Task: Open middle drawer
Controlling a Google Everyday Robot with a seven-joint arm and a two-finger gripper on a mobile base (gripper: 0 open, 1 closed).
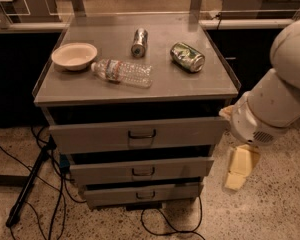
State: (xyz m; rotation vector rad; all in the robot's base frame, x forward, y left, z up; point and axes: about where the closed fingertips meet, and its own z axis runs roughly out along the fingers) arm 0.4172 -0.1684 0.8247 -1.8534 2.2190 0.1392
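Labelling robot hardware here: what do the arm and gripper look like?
The arm is bulky, rounded white shells, with small vent slots near the wrist. The gripper, right of the cabinet level with the middle drawer, is pale cream-yellow and blocky. No cables or markings show on it.
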